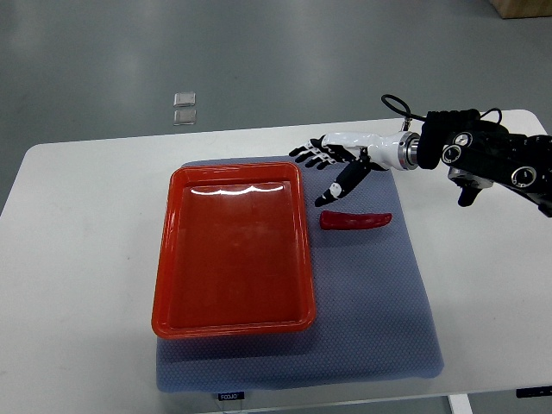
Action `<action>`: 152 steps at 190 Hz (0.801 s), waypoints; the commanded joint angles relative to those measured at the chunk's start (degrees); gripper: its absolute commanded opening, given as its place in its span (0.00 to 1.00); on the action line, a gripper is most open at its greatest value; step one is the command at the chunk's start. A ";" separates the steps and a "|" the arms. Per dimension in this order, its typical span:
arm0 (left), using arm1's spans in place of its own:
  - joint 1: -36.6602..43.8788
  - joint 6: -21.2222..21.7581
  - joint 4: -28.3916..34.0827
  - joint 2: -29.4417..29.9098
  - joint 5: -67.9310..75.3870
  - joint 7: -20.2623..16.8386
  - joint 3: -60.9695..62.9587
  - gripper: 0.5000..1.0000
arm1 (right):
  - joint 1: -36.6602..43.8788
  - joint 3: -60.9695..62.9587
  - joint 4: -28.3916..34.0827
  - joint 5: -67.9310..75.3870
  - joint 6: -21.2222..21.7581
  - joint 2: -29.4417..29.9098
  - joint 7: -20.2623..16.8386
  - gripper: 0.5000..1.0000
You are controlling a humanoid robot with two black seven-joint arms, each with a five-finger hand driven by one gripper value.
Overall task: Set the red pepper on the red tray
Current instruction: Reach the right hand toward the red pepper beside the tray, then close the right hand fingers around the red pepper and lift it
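Red pepper on the grey mat, just right of the empty red tray. Right robot hand above it, fingers spread, holding nothing. Probably light, smooth, slightly slippery, firm enough to pinch; best taken across the thicker middle, not the tapered tip.

White table, rounded corners. Blue-grey mat lies flat on table, covering middle, reaching near front edge. Bare table left, right and behind mat. Red tray on mat's left part; red pepper on mat, right of tray.
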 commanded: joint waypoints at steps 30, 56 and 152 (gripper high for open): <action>0.00 -0.01 0.08 0.00 0.01 -0.04 0.00 1.00 | 4.68 -7.25 3.95 -1.03 0.11 -1.53 -6.07 0.83; 0.00 -0.01 0.08 0.00 0.01 0.05 0.00 1.00 | 3.54 -8.48 4.92 -2.35 -1.12 -1.53 -6.42 0.83; 0.00 -0.01 0.17 0.00 0.01 0.05 0.00 1.00 | -1.38 -8.31 4.92 -3.75 -8.06 -1.97 -6.07 0.82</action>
